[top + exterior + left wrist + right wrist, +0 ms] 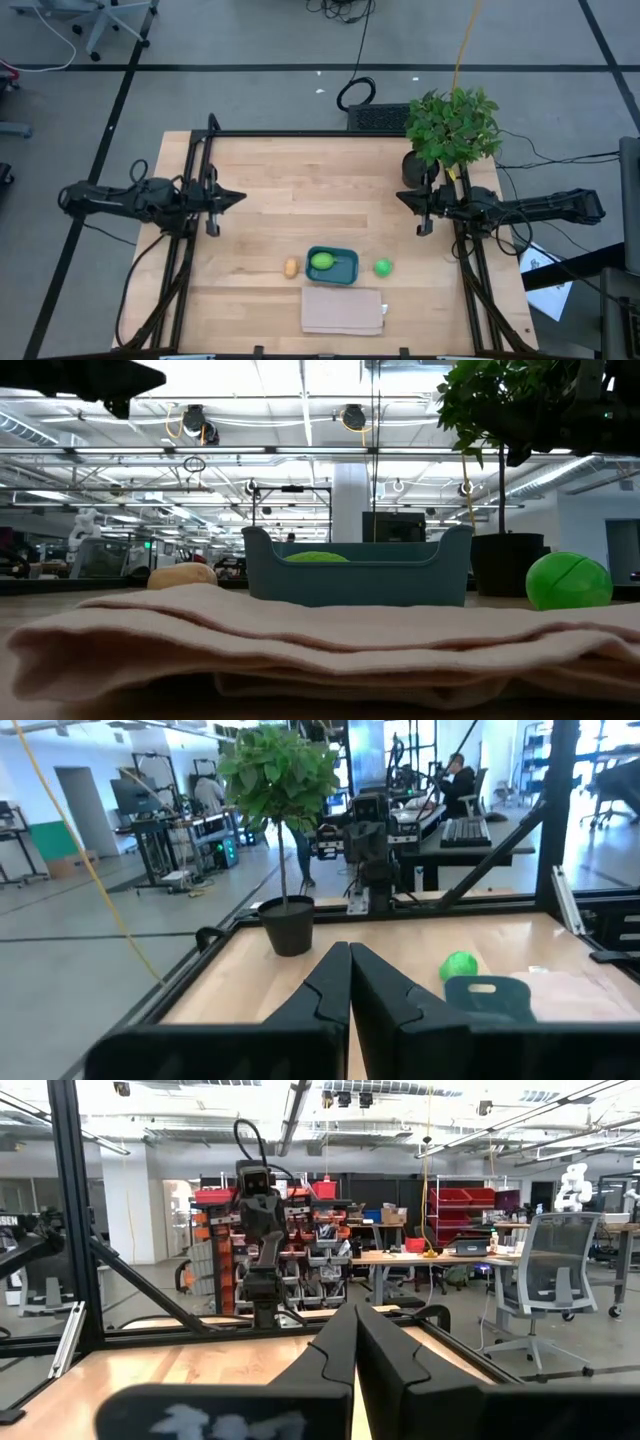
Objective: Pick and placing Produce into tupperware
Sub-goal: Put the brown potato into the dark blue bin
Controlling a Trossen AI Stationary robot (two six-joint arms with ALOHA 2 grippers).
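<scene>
The teal tupperware point(332, 266) stands near the table's front middle, with the lime-green piece point(322, 262) resting inside it. The yellow-orange piece point(291, 268) lies on the wood to its left, and the bright green ball point(382, 267) to its right; the ball point(460, 964) also shows in the left wrist view. My left gripper point(240, 197) is shut and empty, high over the table's left side, pointing level toward the right. My right gripper point(402, 196) is shut and empty at the right, beside the potted plant.
A leafy potted plant point(452, 128) stands at the far right corner. A folded tan cloth point(343, 310) lies at the front edge, just before the tupperware. Black frame rails point(300, 133) run along the table's sides. Bare wood lies between the two arms.
</scene>
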